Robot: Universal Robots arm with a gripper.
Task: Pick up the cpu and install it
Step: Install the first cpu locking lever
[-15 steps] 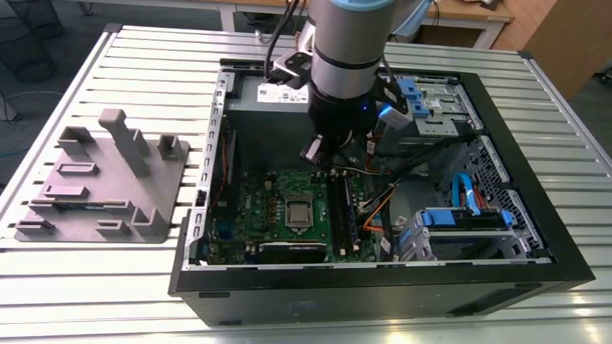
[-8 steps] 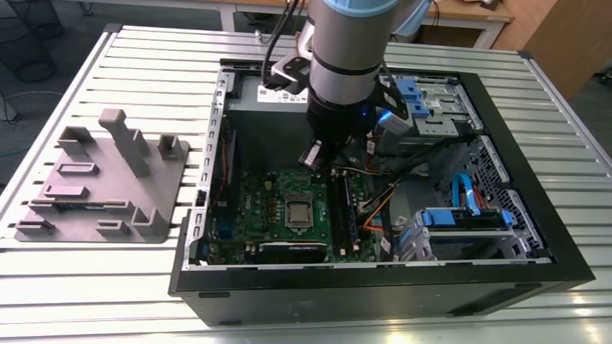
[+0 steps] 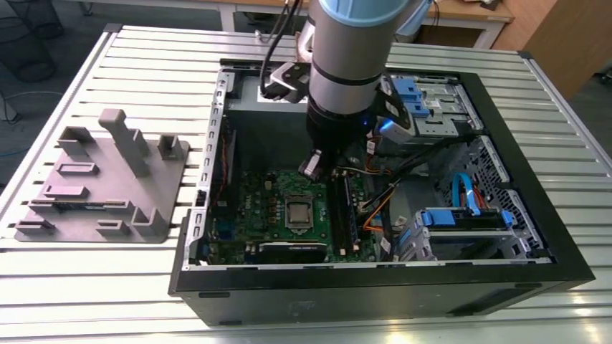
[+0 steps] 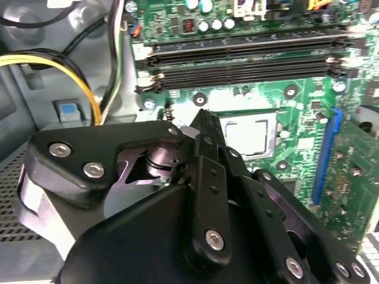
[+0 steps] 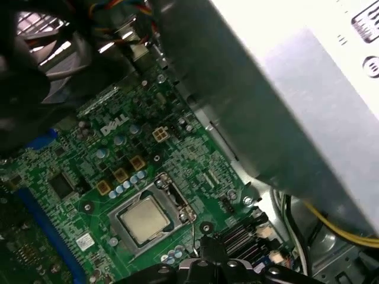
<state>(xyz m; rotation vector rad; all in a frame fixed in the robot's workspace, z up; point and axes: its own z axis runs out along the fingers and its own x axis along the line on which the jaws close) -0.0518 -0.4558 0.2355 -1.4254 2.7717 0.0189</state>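
Green motherboard (image 3: 287, 211) lies flat on the floor of an open black computer case (image 3: 383, 287), which rests on a slatted metal table (image 3: 96, 287). Seen in the exterior view, the grey robot arm (image 3: 349, 72) reaches down into the case, and its gripper (image 3: 314, 166) hangs just above the board, near the socket. The fingers are together, with nothing between them. That view also shows what the wrist cameras miss: a grey plastic tray (image 3: 96, 190) with upright posts on the table, to the exterior view's left of the case, and blue drive brackets (image 3: 464, 218) inside the case toward the exterior view's right. The cpu (image 5: 144, 219), a small square with a silvery metal top, sits in the socket on the board, framed by the metal socket bracket (image 5: 172, 201); it is not in the gripper. In the second wrist view the black gripper body (image 4: 195, 219) covers part of the socket, with two long black memory slots (image 4: 243, 62) beyond and yellow cables (image 4: 71, 74) beside the board.
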